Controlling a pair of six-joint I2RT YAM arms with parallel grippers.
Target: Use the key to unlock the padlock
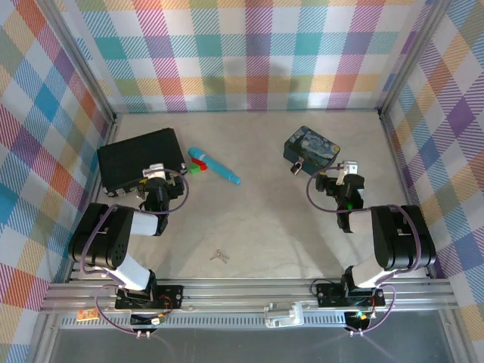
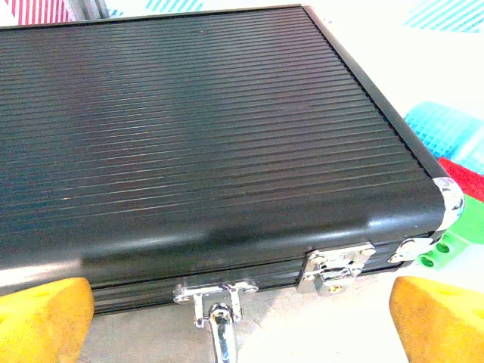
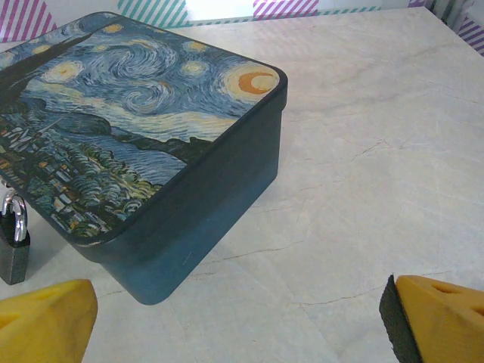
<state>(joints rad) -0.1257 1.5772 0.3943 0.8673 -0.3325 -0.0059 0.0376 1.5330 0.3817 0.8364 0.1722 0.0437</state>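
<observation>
Pale marbled tabletop (image 1: 265, 219) (plaid walls (image 1: 257, 53)), key (image 1: 220, 256) loose.

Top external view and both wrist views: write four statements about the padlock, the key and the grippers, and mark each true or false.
1. The key lies on the table between the two arms, with neither gripper on it. True.
2. The padlock stands beside the black case. False: it is at the edge of the blue tin, across the table from the case.
3. The right gripper has its fingers spread with nothing between them. True.
4. The left gripper is shut on the cyan stick. False: its fingers are spread and face the black case, and the stick lies on the table.
</observation>
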